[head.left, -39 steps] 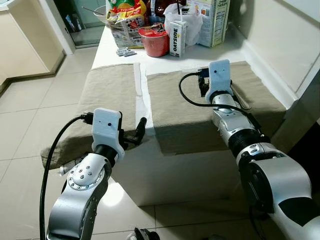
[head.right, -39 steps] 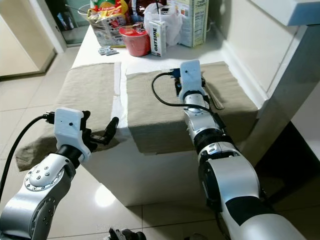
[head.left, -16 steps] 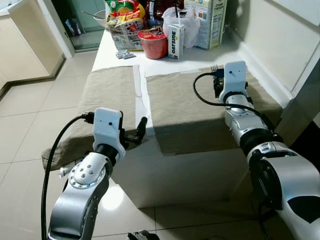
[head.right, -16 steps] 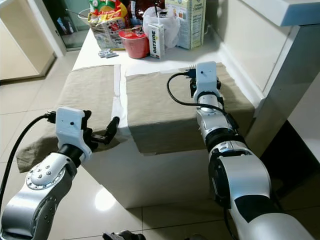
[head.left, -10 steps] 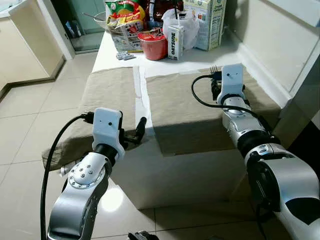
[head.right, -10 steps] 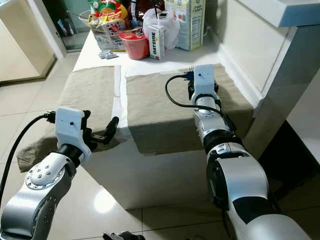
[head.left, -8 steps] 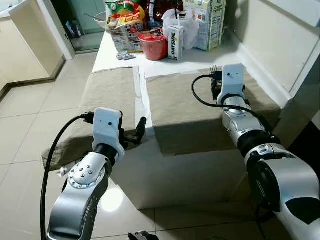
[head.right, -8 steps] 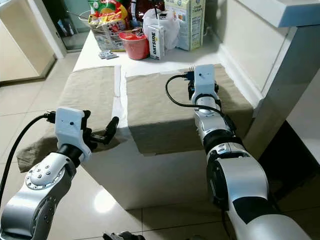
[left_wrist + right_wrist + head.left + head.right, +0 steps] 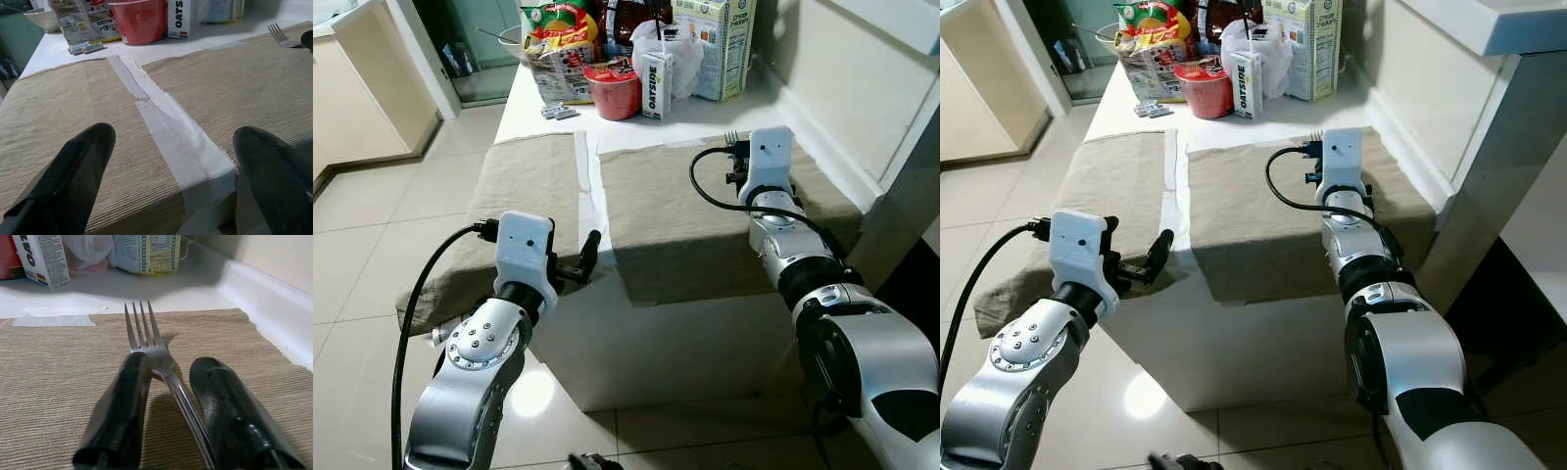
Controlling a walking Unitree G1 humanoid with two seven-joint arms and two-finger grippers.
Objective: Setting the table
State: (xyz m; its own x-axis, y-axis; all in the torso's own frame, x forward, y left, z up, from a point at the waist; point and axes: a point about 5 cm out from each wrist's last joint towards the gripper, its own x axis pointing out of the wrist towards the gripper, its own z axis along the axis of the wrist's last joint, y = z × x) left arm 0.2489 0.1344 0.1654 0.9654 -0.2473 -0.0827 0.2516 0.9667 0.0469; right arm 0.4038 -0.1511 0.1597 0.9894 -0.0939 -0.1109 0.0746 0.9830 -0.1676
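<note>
While the right gripper (image 9: 168,406) hovers low over the right placemat (image 9: 705,211), its two fingers are open around the fork (image 9: 146,340), whose tines point toward the cartons. The step looks like laying the fork; next the gripper needs to draw away. The left gripper (image 9: 171,161) waits spread apart at the table's near edge

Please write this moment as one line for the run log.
step: placing fork | right gripper: open around fork on right placemat, near far edge | left gripper: open, idle at table's near edge | cartons, red cup at back
</note>
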